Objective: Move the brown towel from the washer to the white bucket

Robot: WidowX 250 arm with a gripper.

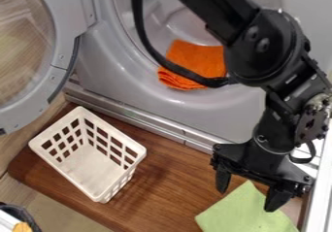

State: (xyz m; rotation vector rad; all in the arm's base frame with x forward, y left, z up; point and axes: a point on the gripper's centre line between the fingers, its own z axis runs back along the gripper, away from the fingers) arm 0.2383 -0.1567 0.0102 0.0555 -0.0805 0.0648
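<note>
Far left: washer door point(59, 15), swung open, round, grey frame, see-through middle. Light wood-look floor point(14, 194) under and below it. Bottom-left corner: dark-rimmed item point(27, 216), cut off by the edge, white and orange bits inside, can't tell what it is.

Next, white bucket point(96, 197), rectangular, lattice sides, upright, open side up, on the left part of the brown wooden surface point(165, 185). Inner bottom shows white.

Behind the bucket and on to the right: grey washer point(110, 63), round opening facing the surface. Metal rail point(175, 135) runs slantwise between washer and surface.

Task towel point(194, 58) reads orange rather than brown. Folded, layered, lying in the lower part of the washer's opening, on the rim; well apart from the bucket. Black cable point(170, 66) crosses in front of it, and the arm point(256, 46) covers its right side.

Arm comes in from the top, bends at right, runs down to the pincer point(249, 195) at lower right, pointing down, fingers apart. Pincer is over the upper part of a light green cloth point(243, 214), laid on the surface with a corner toward the washer; can't tell if they touch. Pincer well apart from towel and bucket. Right edge: white strip point(319, 190) beside the surface.
</note>
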